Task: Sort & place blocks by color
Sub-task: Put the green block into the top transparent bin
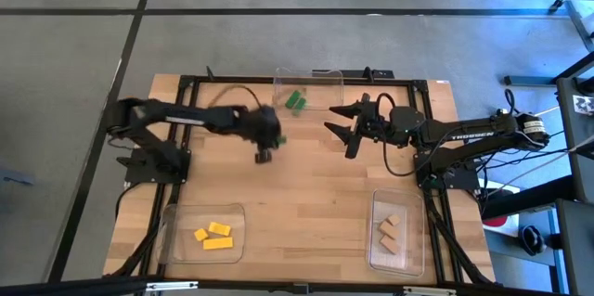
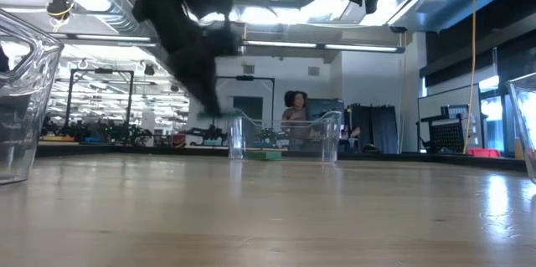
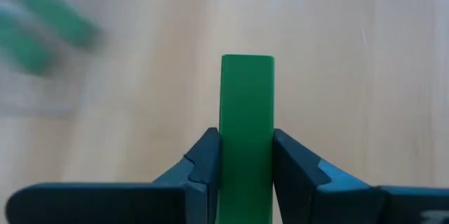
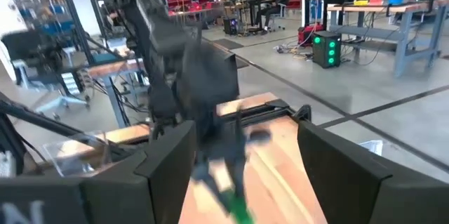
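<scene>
- Far clear tray (image 1: 311, 75), at the desk (image 1: 306, 194) edge opposite the camera side: holds green blocks (image 1: 295, 101).
- Near-left clear tray (image 1: 176, 217): holds three yellow blocks (image 1: 215, 235).
- Near-right clear tray (image 1: 376, 259): holds tan wooden blocks (image 1: 389, 231).
- Left hand (image 1: 264, 154): positioned above the desk centre-left, just beside the far tray; fingers (image 3: 210, 164) closed on a green block (image 3: 246, 126), which stands straight out from between them.
- Right hand (image 1: 345, 129): raised right of the far tray, fingers spread wide, holding nothing.
</scene>
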`<action>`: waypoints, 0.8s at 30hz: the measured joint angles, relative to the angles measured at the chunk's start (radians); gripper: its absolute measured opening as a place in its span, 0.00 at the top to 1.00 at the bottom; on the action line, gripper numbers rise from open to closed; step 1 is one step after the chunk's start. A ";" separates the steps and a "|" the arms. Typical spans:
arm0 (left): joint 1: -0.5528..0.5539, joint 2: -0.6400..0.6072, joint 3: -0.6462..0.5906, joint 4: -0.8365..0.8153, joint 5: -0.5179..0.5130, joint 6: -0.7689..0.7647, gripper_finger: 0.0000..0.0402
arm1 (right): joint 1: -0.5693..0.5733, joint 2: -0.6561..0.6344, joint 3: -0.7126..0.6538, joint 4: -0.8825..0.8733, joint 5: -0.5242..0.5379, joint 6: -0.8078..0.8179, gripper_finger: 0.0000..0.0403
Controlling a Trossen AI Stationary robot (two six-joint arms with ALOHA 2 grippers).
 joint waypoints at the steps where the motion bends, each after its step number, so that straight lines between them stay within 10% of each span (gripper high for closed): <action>1: 0.019 -0.037 -0.003 0.019 -0.004 -0.028 0.79 | 0.000 0.000 0.000 -0.002 0.000 -0.018 0.37; 15: 0.000 -0.371 -0.303 0.858 0.017 -0.451 0.79 | 0.000 0.000 0.000 0.003 -0.006 -0.014 0.37; 24: -0.060 -0.353 -0.324 0.993 -0.058 -0.477 0.79 | 0.000 0.000 0.000 0.010 -0.010 0.021 0.37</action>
